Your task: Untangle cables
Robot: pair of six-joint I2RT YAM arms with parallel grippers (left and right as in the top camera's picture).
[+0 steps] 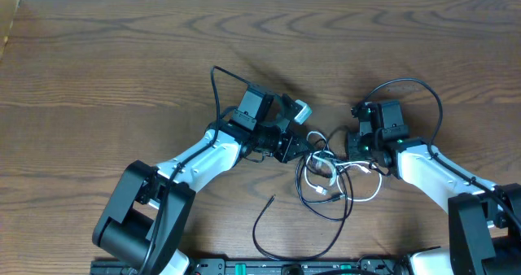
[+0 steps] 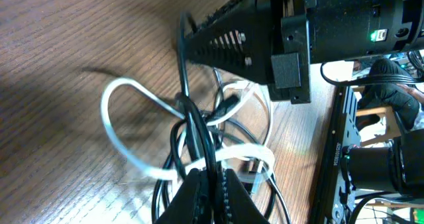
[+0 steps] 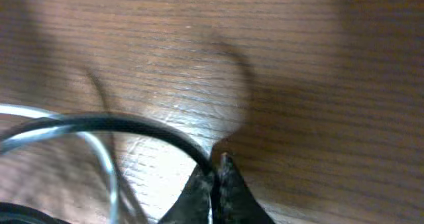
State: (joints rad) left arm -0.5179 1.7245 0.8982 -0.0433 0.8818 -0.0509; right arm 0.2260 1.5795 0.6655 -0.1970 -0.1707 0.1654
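Cables [image 1: 328, 171] in one knotted heap mid-worktop [image 1: 122, 63], right between the two arms. Black cable [image 2: 193, 124] looped over and through white cable [image 2: 106, 118], plus one loose black tail curling off toward the near edge. Left pincer [image 2: 212, 184] clamped tight on the black cable, just above the knot. Right pincer [image 3: 217, 166] pinched closed too, with the black cable running straight into its tips. No telling about any white caught in there as well. Right pincer down low, left one higher, close on either side of the heap.
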